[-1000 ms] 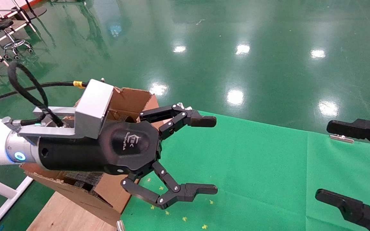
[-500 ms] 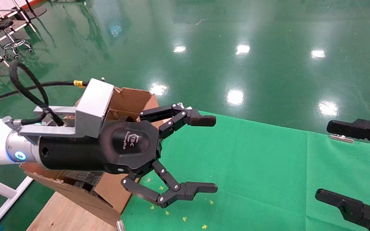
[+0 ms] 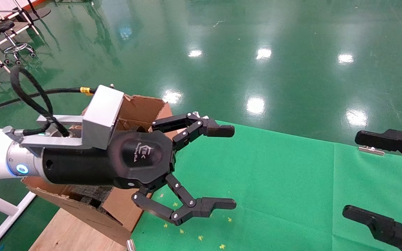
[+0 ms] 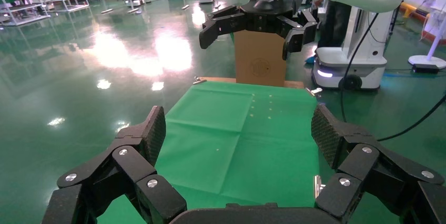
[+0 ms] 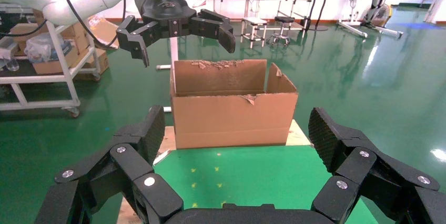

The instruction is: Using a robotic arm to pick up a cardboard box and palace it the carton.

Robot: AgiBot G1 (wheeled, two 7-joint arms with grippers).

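1. Left gripper (image 3: pixel 223 167): black, on a silver-white arm with a grey metal block and a black cable. It hangs over the left end of the green cloth (image 3: pixel 274 181), just in front of the carton. Its fingers are spread wide and hold nothing. Its own wrist view shows both ribbed pads (image 4: pixel 155 129) far apart with only cloth between them.

2. Right gripper (image 3: pixel 356 174): black linked fingers at the right edge of the head view, above the cloth's right end and well apart from the left gripper. Its fingers are also spread wide, with nothing between them.

3. Green cloth: covers most of the table and is creased into panels. A strip of bare wooden tabletop (image 3: pixel 65 233) shows at the left end.

4. Carton (image 3: pixel 141 108): large and brown, with ragged torn flaps, open at the top. It stands on the bare wood at the table's left end. Dark grey foam (image 3: pixel 89 195) shows inside, partly hidden by the left gripper's body. In the right wrist view the carton (image 5: pixel 234 119) sits below the left gripper (image 5: pixel 184 42).

5. Cardboard box (image 4: pixel 260 63): small, brown and closed, with a round mark on its face. It appears only in the left wrist view, upright at the far end of the table past the cloth. The right gripper (image 4: pixel 252 29) is in front of its top edge; whether they touch cannot be told.

6. Floor (image 3: pixel 222 52): glossy green, with lamp reflections.
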